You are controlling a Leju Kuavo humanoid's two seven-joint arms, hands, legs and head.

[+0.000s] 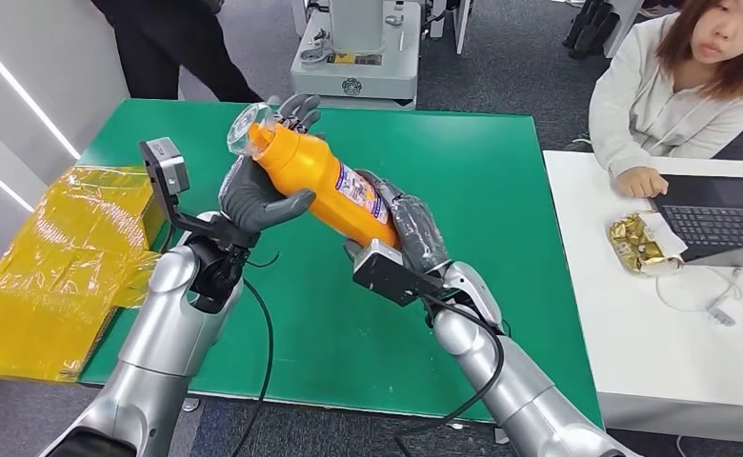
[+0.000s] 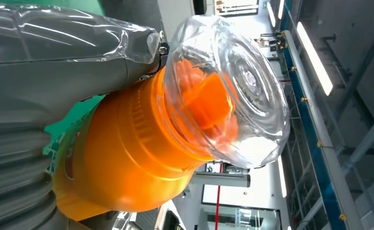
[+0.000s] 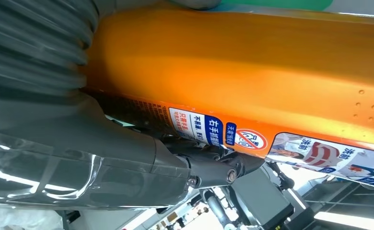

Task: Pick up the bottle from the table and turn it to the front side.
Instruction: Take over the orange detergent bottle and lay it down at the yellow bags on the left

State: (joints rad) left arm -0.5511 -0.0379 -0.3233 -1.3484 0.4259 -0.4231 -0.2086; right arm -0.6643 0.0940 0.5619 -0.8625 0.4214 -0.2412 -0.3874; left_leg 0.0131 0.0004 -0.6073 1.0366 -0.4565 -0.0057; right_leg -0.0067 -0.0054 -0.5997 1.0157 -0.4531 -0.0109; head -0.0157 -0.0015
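A: The bottle (image 1: 325, 186) is seen in the head view lifted clear of the green bench (image 1: 501, 190), tilted, with its clear cap (image 1: 246, 133) pointing toward 10 o'clock and its base toward 4 o'clock.

B: By what is it held?

A: By the right robot hand. The left robot hand (image 1: 258, 195) is open at the orange body just below the neck, thumb across the front and dark fingers (image 1: 298, 109) showing behind the cap. The right robot hand (image 1: 411, 228) is closed on the lower end, partly hidden behind the label (image 1: 360, 193).

B: What else is shown there?

A: A heap of yellow plastic bags (image 1: 63, 257) lies at 9 o'clock, at the left edge of the bench. At 3 o'clock stands a white bench (image 1: 625, 333), where a seated person (image 1: 677, 86) rests a hand by a laptop (image 1: 720, 219); a gold foil wrapper (image 1: 637, 243) lies beside it.

B: And the left wrist view?

A: The clear cap (image 2: 233, 86) over the orange nozzle is seen close up, with the orange shoulder (image 2: 127, 158) of the bottle pressed against the grey thumb (image 2: 65, 72) of the left robot hand.

B: The right wrist view?

A: The orange side of the bottle (image 3: 233, 62) is seen along its length, its printed label (image 3: 214, 132) facing the camera, and the thumb (image 3: 103, 163) of the right robot hand is laid against it.
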